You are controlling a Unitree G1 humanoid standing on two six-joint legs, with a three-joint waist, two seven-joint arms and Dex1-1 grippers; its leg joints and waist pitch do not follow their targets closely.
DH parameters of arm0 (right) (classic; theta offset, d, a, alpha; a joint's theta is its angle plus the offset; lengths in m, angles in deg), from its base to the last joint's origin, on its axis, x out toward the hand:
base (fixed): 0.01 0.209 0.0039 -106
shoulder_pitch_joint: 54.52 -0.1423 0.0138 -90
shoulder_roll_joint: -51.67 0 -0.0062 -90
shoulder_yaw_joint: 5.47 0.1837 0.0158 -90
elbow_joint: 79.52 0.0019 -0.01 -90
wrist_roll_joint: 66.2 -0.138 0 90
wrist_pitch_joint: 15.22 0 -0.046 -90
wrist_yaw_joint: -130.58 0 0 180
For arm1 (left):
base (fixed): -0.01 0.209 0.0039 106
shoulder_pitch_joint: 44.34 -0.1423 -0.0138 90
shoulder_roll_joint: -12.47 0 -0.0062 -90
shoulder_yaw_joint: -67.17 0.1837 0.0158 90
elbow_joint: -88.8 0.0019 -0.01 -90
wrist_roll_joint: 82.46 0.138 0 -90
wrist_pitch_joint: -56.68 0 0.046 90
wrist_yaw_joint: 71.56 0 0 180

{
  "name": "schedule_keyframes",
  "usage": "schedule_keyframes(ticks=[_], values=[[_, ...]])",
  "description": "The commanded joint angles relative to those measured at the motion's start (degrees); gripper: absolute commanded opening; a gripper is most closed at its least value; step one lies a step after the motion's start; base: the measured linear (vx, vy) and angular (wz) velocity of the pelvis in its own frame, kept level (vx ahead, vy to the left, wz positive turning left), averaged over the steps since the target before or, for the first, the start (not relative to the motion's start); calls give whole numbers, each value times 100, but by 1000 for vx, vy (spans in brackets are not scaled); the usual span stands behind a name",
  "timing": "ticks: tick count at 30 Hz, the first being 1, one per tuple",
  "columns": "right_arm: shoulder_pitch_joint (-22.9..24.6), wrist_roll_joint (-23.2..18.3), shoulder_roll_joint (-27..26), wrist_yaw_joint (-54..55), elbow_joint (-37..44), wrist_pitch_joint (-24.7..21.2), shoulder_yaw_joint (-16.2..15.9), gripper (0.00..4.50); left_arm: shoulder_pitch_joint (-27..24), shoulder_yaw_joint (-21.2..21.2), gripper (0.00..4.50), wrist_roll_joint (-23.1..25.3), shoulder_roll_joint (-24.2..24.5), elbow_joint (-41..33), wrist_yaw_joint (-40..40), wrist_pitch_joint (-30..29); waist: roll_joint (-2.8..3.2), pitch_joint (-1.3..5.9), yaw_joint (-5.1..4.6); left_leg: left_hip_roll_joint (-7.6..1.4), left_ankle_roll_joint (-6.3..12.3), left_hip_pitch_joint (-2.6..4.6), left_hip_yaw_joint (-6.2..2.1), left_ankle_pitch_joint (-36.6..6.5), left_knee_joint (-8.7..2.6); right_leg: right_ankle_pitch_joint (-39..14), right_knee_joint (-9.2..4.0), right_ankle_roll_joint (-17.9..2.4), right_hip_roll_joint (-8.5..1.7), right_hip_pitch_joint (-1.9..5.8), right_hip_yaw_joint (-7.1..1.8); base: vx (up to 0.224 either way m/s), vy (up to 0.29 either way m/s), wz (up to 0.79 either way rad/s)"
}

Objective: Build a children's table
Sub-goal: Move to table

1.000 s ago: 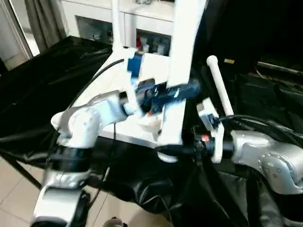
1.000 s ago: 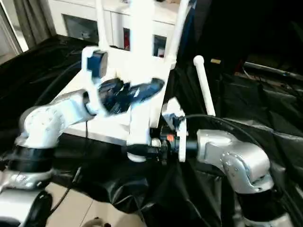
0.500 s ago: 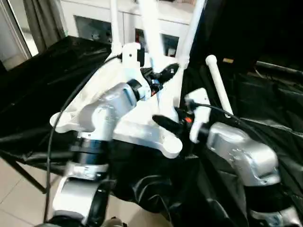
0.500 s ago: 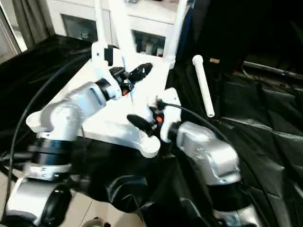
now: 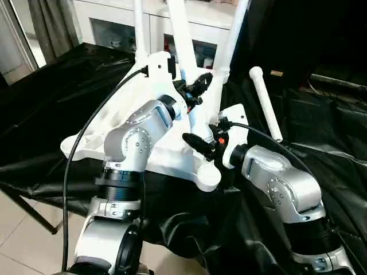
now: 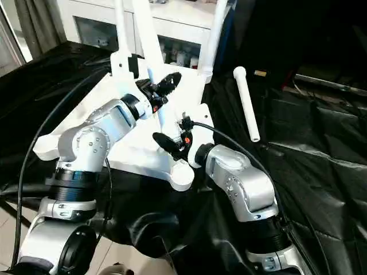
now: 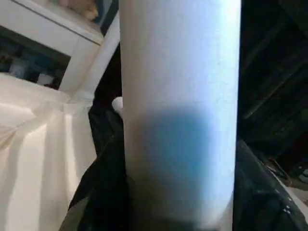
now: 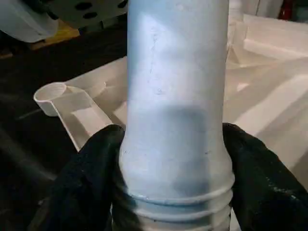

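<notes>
1. Black sheet (image 5: pixel 51 97): glossy, crinkled plastic film draped over the work surface.
2. Tabletop (image 5: pixel 123 106): white moulded plastic, upside down on the sheet w/ ribbed underside up, round socket (image 5: pixel 207 177) at near corner.
3. Legs: smooth white tubes. Two upright at far corners (image 5: pixel 138 28), (image 5: pixel 230 40); one loose (image 5: pixel 265 103) on sheet just right of the top; one tilted (image 5: pixel 179 34) over the middle.
4. Left gripper (image 5: pixel 196 87): black fingers closed round the tilted leg partway up.
5. Right gripper (image 5: pixel 198 144): clamped lower on the same leg, near its threaded, ridged end (image 8: pixel 175 202).
</notes>
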State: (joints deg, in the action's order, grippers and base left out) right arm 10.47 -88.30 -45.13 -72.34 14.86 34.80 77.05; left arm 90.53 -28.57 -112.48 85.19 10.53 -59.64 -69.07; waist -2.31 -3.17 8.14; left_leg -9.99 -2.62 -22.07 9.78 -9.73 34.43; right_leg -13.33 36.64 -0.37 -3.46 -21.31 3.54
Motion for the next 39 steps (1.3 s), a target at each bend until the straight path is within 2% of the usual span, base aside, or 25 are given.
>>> schedule_keyframes(ticks=[1, 5, 6, 7, 10, 13, 17, 18, 28, 37, 39], values=[[-202, -416, 51, -313, 268, -100, 252, 344, 17, 165, 195, -29, 89, -79, 308, -56, 37, 374, -26, -336, -296, 143, -137, -819, -434, 164, -420, -836, -524, 243, -325, 0, 0, 0], [-296, -1025, 637, -1145, 379, -611, 574, 384, -44, 554, 194, -156, 547, -322, 1379, -235, 44, 378, 1, -340, -239, 154, -145, -813, -433, 151, -412, -779, -517, 257, -319, 0, 0, 0], [-351, -1294, 986, -1585, 339, -947, 672, 390, -59, 642, 194, -356, 710, -436, 1831, -472, 48, 377, 9, -339, -227, 157, -135, -739, -421, 239, -398, -824, -513, 251, -319, 0, 0, 0], [-351, -1294, 986, -1585, 339, -947, 672, 394, -59, 642, 193, -356, 710, -436, 1831, -472, 52, 374, 10, -337, -230, 152, -129, -729, -418, 255, -395, -868, -515, 246, -319, 0, 0, 0], [-416, -1864, 1416, -2257, 284, -1584, 828, 402, -13, 719, 193, -702, 962, -497, 2362, -1013, 29, 377, 13, -317, -188, 137, -116, -664, -400, 295, -383, -1051, -517, 265, -311, 0, 0, 0], [-435, -1974, 1573, -2477, 261, -1701, 801, 410, 89, 571, 193, -929, 963, -398, 2494, -1210, 30, 375, 17, -328, -157, 131, -112, -665, -393, 163, -396, -1155, -536, 263, -307, 0, 0, 0], [-443, -2047, 1828, -2733, 263, -1844, 621, 410, 290, 208, 193, -1347, 853, -225, 2558, -1434, -17, 367, 26, -325, -163, 128, -107, -700, -393, -110, -432, -1179, -548, 273, -309, 0, 0, 0], [-446, -2075, 1868, -2782, 264, -1876, 588, 410, 324, 159, 193, -1415, 842, -203, 2583, -1462, -12, 370, 31, -323, -151, 130, -108, -675, -388, -131, -431, -1178, -549, 272, -306, 0, 0, 0], [-558, -2227, 1867, -2897, 175, -2139, 562, 410, 277, 120, 193, -1708, 884, -362, 2793, -1820, -37, 368, 32, -329, -122, 127, -101, -608, -386, -201, -433, -1160, -546, 254, -307, 0, 0, 0], [-697, -2408, 1648, -2747, 1, -2203, 843, 410, 181, 179, 193, -1787, 874, -488, 2879, -1955, -50, 369, 25, -331, -132, 123, -100, -554, -391, -228, -424, -1152, -542, 245, -301, 0, 0, 0], [-702, -2411, 1662, -2762, -12, -2216, 795, 373, 163, 193, 193, -1808, 875, -508, 2890, -1976, -50, 366, 30, -329, -143, 123, -94, -558, -391, -231, -432, -1130, -543, 246, -306, 0, 0, 0]])
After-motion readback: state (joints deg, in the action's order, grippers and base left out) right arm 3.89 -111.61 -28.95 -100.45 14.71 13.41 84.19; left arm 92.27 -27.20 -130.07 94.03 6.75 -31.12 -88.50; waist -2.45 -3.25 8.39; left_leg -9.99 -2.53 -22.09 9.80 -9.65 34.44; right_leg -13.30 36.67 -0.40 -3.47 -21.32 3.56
